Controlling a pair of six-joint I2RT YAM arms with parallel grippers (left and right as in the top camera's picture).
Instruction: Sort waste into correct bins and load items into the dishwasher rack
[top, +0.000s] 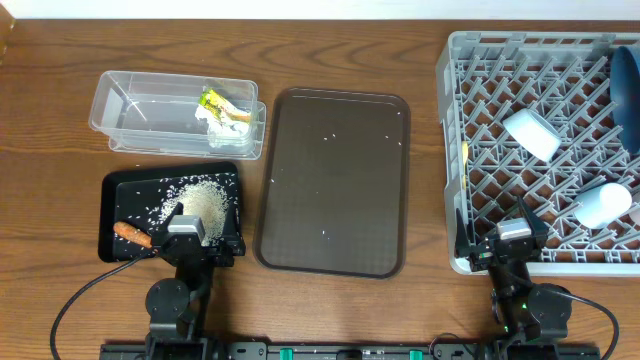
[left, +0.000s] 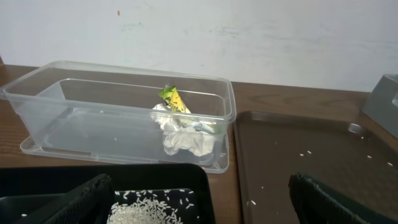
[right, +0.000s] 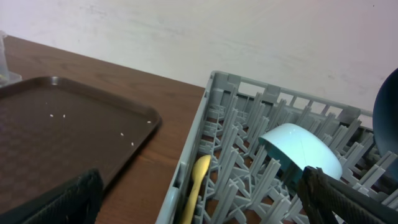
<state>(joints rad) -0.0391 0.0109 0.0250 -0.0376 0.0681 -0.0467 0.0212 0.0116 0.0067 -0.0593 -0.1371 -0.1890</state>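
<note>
Rice grains (top: 205, 198) and carrot (top: 132, 235) occupy black bin (top: 108, 200), left gripper (top: 193, 232) seemingly overhanging.

one clear tub (top: 120, 105) at ten o'clock, one black bin (top: 112, 215) at eight, one brown tray (top: 330, 170) at centre, one grey rack (top: 500, 80) at three. one blue plate (top: 627, 85), one light-blue cup (top: 530, 133), one white cup (top: 603, 205), one yellow spoon (right: 198, 177). one carrot (top: 132, 234), one wrapper (left: 174, 99), one tissue (left: 183, 140).

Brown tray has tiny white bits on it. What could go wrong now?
Those loose rice grains on the tray are tiny and scattered, so they may be hard to pinch and could get left behind. The pale yellow spoon sits in a gap by the rack wall, so it might slip through the lattice.
</note>
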